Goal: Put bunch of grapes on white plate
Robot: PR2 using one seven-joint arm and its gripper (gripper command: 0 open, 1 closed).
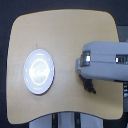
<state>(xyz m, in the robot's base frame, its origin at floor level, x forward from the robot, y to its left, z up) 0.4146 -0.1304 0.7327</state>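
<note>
The white plate (39, 71) lies on the wooden table's left half in the exterior view, round and glossy, with nothing on it. My arm's grey-white forearm (105, 62) reaches in from the exterior view's right and ends to the right of the plate. A small dark shape juts out under its lower edge; this looks like my gripper (89, 86), close to the tabletop. The picture is too coarse to show how the jaws stand. No bunch of grapes shows clearly; it is either hidden under the arm or merged with that dark shape.
The light wooden table (60, 30) has rounded corners, and its front edge (60, 116) curves inward near the bottom. Dark floor surrounds it. Grey robot parts (65, 121) show below the front edge.
</note>
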